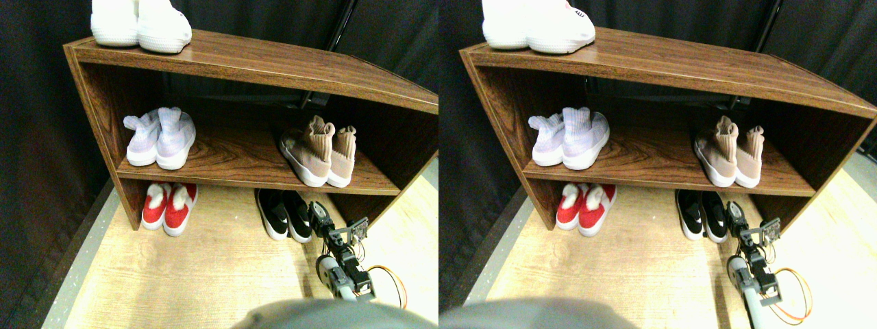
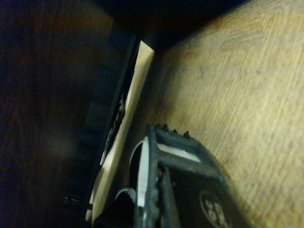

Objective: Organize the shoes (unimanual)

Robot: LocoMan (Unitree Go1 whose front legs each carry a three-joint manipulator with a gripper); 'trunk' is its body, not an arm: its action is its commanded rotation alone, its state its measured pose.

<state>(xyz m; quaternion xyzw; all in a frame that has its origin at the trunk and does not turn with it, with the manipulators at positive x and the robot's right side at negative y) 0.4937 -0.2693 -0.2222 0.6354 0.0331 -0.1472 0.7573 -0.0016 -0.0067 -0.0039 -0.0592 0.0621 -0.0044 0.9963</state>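
A pair of tan knit sock sneakers with white soles stands on the right of the middle shelf, heels toward me. Below them, on the floor under the shelf, a pair of low black slip-ons sits side by side. My right gripper is low on the floor just to the right of the black pair, close beside the right shoe. In the wrist view only the dark frame of one jaw shows over the wood-pattern floor, with a black shoe's edge beside it.
A brown wooden shelf unit holds white shoes on top, lavender sock sneakers on the middle shelf's left, and red slippers on the floor at lower left. Its right side panel stands near my arm. An orange cable loops behind the arm.
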